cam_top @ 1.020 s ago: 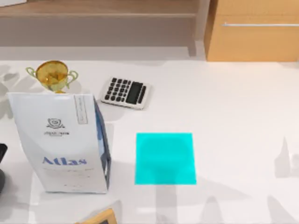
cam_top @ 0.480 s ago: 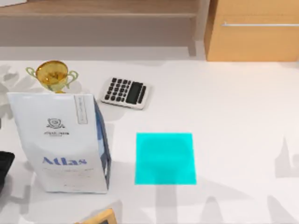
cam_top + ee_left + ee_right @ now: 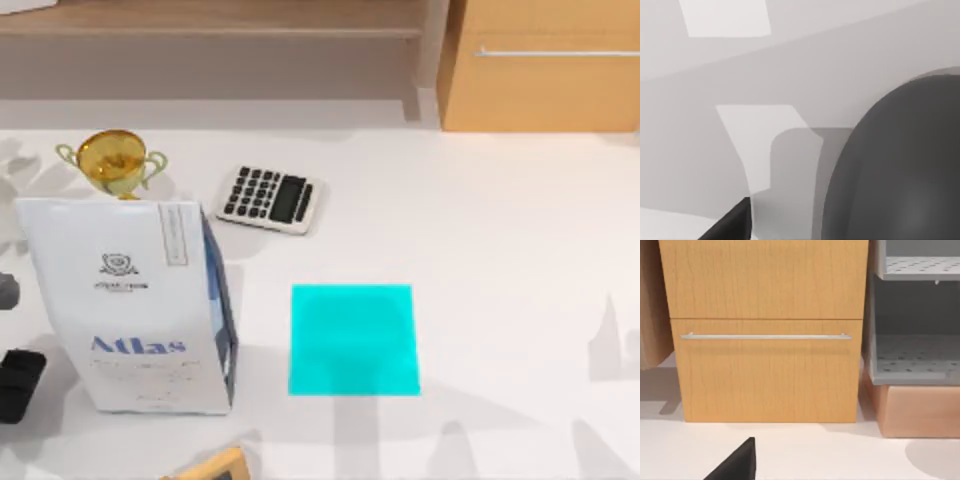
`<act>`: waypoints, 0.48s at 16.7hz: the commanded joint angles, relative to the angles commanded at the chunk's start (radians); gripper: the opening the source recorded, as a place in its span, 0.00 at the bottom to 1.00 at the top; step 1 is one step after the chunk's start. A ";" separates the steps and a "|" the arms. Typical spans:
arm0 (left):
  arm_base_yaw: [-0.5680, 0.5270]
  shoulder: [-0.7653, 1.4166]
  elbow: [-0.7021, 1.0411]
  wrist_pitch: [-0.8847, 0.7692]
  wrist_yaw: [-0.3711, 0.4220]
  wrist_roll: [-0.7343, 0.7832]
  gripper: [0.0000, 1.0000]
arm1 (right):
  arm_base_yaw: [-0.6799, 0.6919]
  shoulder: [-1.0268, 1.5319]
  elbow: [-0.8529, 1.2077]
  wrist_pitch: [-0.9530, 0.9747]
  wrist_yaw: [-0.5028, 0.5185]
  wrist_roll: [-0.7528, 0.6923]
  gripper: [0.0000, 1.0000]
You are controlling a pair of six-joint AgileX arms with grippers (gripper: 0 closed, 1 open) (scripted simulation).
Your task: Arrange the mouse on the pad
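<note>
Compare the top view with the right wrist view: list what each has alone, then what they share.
Top view alone: the cyan pad, calculator, gold trophy, white Atlas bag, and a dark shape at the table's left edge, likely the left gripper or the mouse. Right wrist view alone: grey shelves beside the drawers, and a dark finger. Both: the wooden drawer unit with its bar handle, and the white table.
</note>
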 joint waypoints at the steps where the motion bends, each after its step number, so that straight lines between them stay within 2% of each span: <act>1: 0.000 0.000 0.000 0.000 0.000 0.000 1.00 | 0.000 0.000 0.000 0.000 0.000 0.000 1.00; 3: 0.000 0.000 0.000 0.000 0.000 0.000 1.00 | 0.000 0.000 0.000 0.000 0.000 0.000 1.00; 8: 0.000 0.000 0.000 0.000 0.000 0.000 0.62 | 0.000 0.000 0.000 0.000 0.000 0.000 1.00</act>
